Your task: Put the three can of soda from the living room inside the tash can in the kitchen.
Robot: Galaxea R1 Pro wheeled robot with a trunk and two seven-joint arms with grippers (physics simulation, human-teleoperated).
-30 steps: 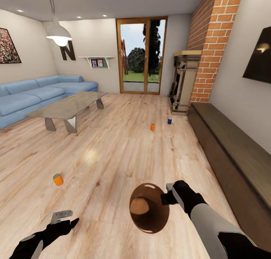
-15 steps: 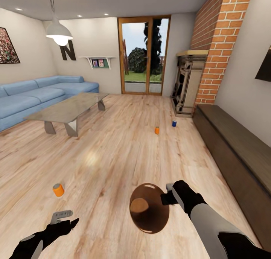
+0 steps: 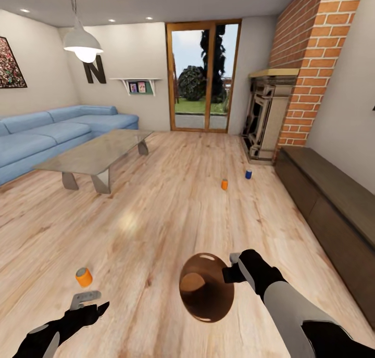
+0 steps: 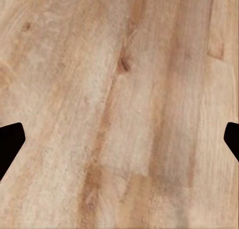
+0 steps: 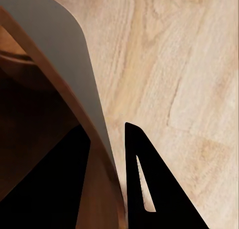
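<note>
right pincer (image 3: pixel 233 268) clamped on tash can (image 3: pixel 205 288) rim, left pincer (image 3: pixel 89 301) spread wide

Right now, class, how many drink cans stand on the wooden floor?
3. One bright orange can sits near the left pincer; a smaller-looking orange can and a blue can stand far off near the brick fireplace. None seems hidden.

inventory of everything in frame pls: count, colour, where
soda cans: 3 on the floor; orange near left gripper, orange and blue mid-room
trash can: 1, coppery inside, held by right gripper
sofa: 1, blue, left wall
low table: 1, glass-topped, before sofa
fireplace: 1, brick chimney, right
cabinet: 1, dark, right wall
glass door: 1, wood-framed, far wall
pendant lamp: 1, white
left gripper: open, empty
right gripper: clamped on can rim
</note>
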